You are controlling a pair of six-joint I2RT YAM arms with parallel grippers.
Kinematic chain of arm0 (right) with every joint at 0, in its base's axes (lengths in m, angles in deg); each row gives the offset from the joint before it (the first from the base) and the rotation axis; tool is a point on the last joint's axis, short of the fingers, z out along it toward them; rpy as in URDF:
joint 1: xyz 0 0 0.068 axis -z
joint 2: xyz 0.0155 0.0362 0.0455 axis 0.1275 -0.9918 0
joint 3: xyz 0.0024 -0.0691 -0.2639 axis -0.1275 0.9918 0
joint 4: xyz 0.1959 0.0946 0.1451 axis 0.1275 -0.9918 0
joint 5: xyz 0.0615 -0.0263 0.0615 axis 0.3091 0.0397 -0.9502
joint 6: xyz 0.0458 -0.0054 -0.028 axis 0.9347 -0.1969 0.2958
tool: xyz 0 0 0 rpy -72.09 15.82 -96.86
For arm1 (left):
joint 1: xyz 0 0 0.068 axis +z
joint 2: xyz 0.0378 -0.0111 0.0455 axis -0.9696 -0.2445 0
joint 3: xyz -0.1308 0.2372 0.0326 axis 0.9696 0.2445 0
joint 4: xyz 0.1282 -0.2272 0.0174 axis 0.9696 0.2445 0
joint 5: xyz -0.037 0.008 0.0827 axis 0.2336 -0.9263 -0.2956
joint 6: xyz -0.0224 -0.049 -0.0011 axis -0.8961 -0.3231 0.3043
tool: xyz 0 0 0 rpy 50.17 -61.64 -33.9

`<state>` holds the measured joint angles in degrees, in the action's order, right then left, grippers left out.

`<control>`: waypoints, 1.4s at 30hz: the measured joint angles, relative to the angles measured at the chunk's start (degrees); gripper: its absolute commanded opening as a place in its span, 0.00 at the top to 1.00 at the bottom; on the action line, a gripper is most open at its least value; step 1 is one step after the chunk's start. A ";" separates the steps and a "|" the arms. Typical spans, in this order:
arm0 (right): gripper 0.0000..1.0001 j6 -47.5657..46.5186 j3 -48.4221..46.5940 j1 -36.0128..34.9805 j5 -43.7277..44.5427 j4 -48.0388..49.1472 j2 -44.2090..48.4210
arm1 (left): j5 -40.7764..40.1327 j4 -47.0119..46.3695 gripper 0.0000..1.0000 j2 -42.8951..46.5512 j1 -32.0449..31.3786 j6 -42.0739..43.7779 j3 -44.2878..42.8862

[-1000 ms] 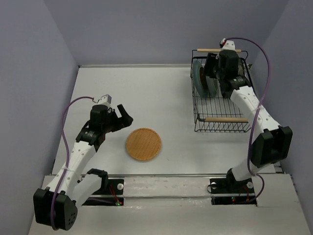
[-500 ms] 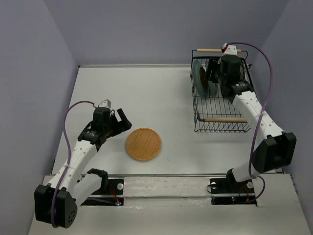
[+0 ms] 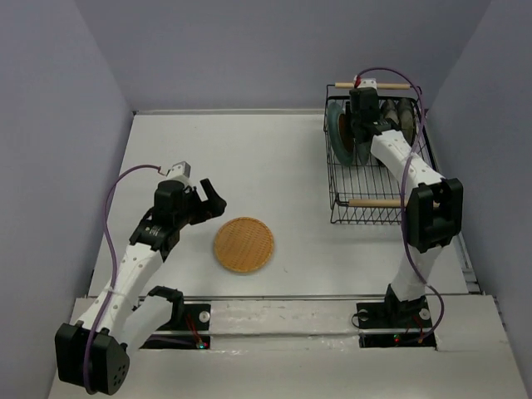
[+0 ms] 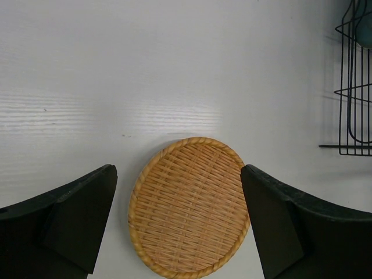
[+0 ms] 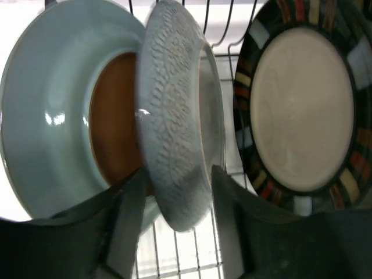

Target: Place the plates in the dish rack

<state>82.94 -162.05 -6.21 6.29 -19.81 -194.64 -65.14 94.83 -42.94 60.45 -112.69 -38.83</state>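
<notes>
The left gripper (image 4: 176, 168) has barely shifted over the last second. It dips, then returns to hang just left of the woven plate (image 3: 243, 244), jaws wide, with the plate framed between them in the wrist view but not touched. That plate has not moved and lies flat on the tabletop (image 3: 274, 158), well apart from the rack (image 3: 374, 221). The bigger change is farther off: the right arm's elbow has swung in from the right edge, and its gripper (image 5: 177, 174) has dropped lower at the rack's far end. Its jaws are closed on the lower rim of the floral plate (image 5: 174, 116), which stands on edge between the teal plate (image 5: 46, 116) and a striped plate (image 5: 302, 110). That plate looks seated and due for release, so the woven plate seems to be the last one to load.
</notes>
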 measured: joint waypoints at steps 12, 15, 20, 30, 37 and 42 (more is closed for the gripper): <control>0.92 1.70 -2.64 5.57 6.23 -1.81 -0.76 | 3.10 -1.75 0.01 1.95 -0.70 0.90 0.15; 0.73 3.85 -2.27 7.43 3.45 -1.81 -0.07 | 3.50 -1.88 0.01 1.97 -0.81 0.98 0.15; 0.46 7.45 -0.85 8.76 -0.44 -0.98 0.74 | 3.82 -2.19 0.01 1.99 -1.22 1.01 0.15; 0.44 8.57 0.79 8.72 -5.60 -1.73 0.70 | 3.80 -2.21 0.01 1.99 -1.29 1.03 0.15; 0.47 8.13 0.81 8.72 -6.64 -1.88 2.43 | 3.80 -2.21 0.01 1.99 -1.29 1.09 0.15; 0.58 7.63 0.46 8.70 -7.08 -1.88 3.26 | 3.80 -2.19 0.01 1.99 -1.29 1.11 0.17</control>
<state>90.57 -161.59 2.49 -0.79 -21.69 -191.38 -61.34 92.64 -40.95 59.16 -111.58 -38.65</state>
